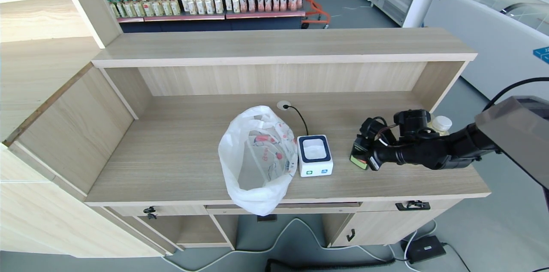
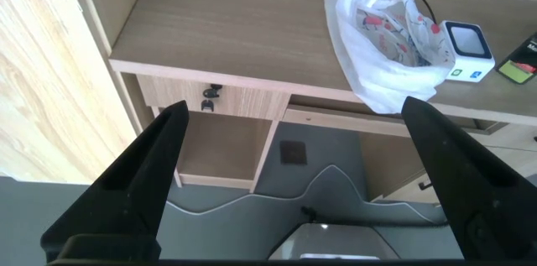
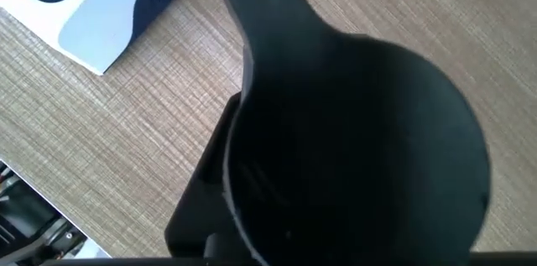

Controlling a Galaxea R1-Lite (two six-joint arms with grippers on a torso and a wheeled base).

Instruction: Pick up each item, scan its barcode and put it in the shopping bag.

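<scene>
A white plastic shopping bag (image 1: 257,156) stands open in the middle of the wooden counter (image 1: 180,152). Just to its right sits a white and blue barcode scanner (image 1: 315,155). My right gripper (image 1: 362,152) is low over the counter right of the scanner, at a dark item with a green and red label (image 1: 358,160). In the right wrist view a dark rounded shape (image 3: 352,132) lies close over the wood, with a corner of the scanner (image 3: 84,6) beside it. My left gripper (image 2: 294,108) is open and holds nothing, out in front of the counter's left part, above the floor.
A bottle with a white cap (image 1: 441,124) stands behind my right arm. The scanner's black cable (image 1: 300,117) runs to a grommet at the back. A raised shelf closes the counter's far side, and a side panel its left. Drawers and cables lie below the front edge.
</scene>
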